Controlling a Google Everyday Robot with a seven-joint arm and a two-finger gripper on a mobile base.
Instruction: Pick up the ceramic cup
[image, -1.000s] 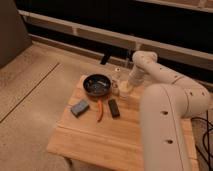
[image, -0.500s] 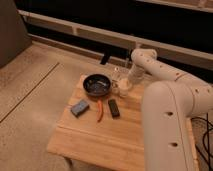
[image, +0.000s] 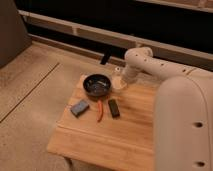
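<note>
At the table's (image: 125, 145) far edge, the cup (image: 119, 84) is held up just right of the black bowl (image: 97, 85). Reaching down over it, the white arm is bending at its elbow, placing the gripper (image: 121, 77) at the cup. Since a second ago, the arm is clearly shifting.

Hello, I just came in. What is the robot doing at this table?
The robot's arm reaches over the far edge of the wooden table. Its gripper is down at the ceramic cup, which is held above the table just right of the black bowl. The cup is lifted. A small clear shaker stands behind it. Nearer the front lie a grey block, an orange-red item and a dark block, all untouched.
</note>
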